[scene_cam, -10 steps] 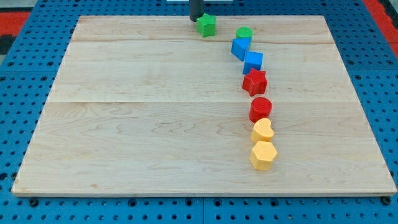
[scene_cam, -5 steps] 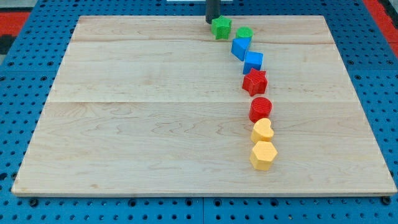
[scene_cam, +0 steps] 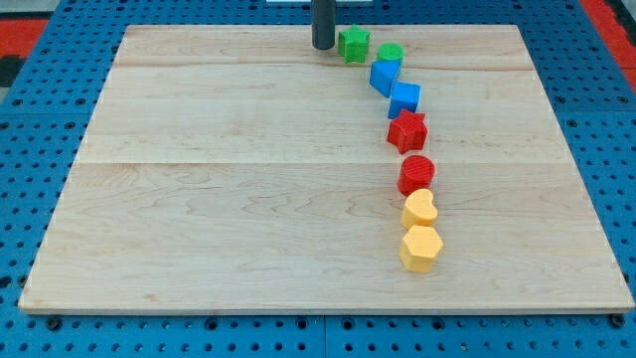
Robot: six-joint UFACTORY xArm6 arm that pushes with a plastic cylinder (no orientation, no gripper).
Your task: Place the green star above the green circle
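Observation:
The green star lies near the view's top edge of the wooden board. The green circle is just to its right and slightly lower, with a small gap between them. My tip is on the board just left of the green star, close to it but apart from it.
Below the green circle a curved line of blocks runs down the view's right side: a blue block, a second blue block, a red star, a red circle, a yellow heart and a yellow hexagon.
The green star was pushed to the right, toward the green circle. My tip then drew back to the left and slightly down, away from the star.

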